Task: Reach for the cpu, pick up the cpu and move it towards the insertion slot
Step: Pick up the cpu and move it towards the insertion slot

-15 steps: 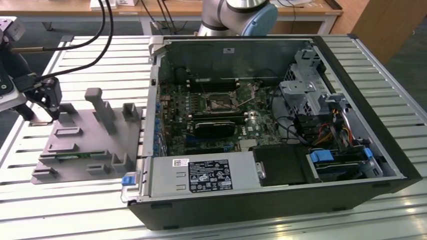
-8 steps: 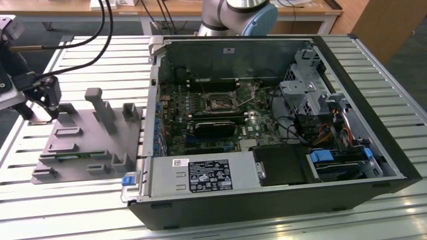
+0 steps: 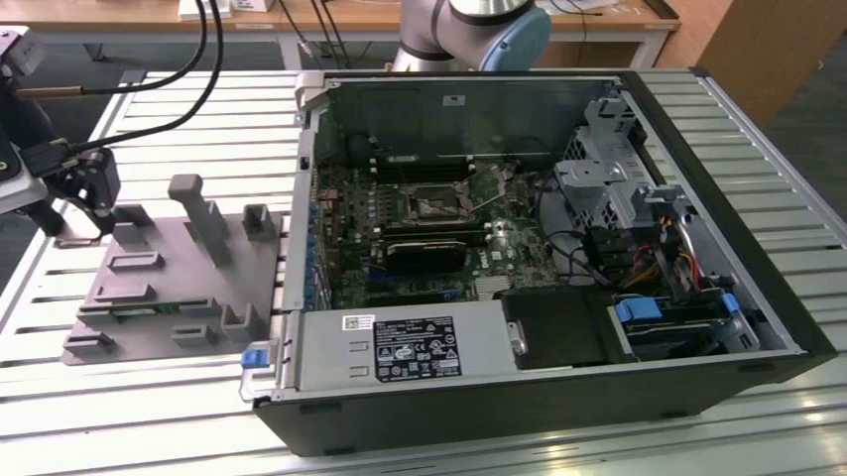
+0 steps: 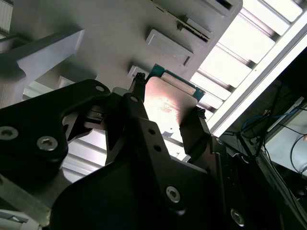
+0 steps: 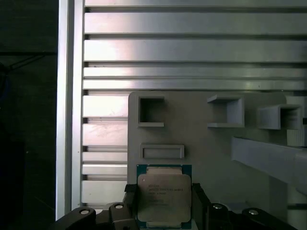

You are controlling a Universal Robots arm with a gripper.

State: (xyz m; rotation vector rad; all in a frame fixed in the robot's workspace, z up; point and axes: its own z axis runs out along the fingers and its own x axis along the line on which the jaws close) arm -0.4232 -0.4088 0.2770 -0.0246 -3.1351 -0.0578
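The cpu [image 5: 163,203] is a silver square chip with a teal edge, lying flat between my gripper's black fingers [image 5: 130,194]. In the second wrist view the fingers [image 4: 138,91] press on two opposite sides of the cpu [image 4: 168,108]. In the exterior view my gripper [image 3: 79,226] hangs at the far corner of the grey tray [image 3: 159,288], on the exterior view's left. The insertion slot [image 3: 434,203] is a dark square socket in a metal frame on the green board inside the open computer case, well to the right of the gripper.
The grey tray carries upright posts [image 3: 198,213] and rectangular recesses [image 5: 161,151]. The open case [image 3: 556,248] has tall walls, a power supply [image 3: 411,347] at the front, drive cages and cables on the right. Slatted aluminium table [image 5: 192,48] lies all around.
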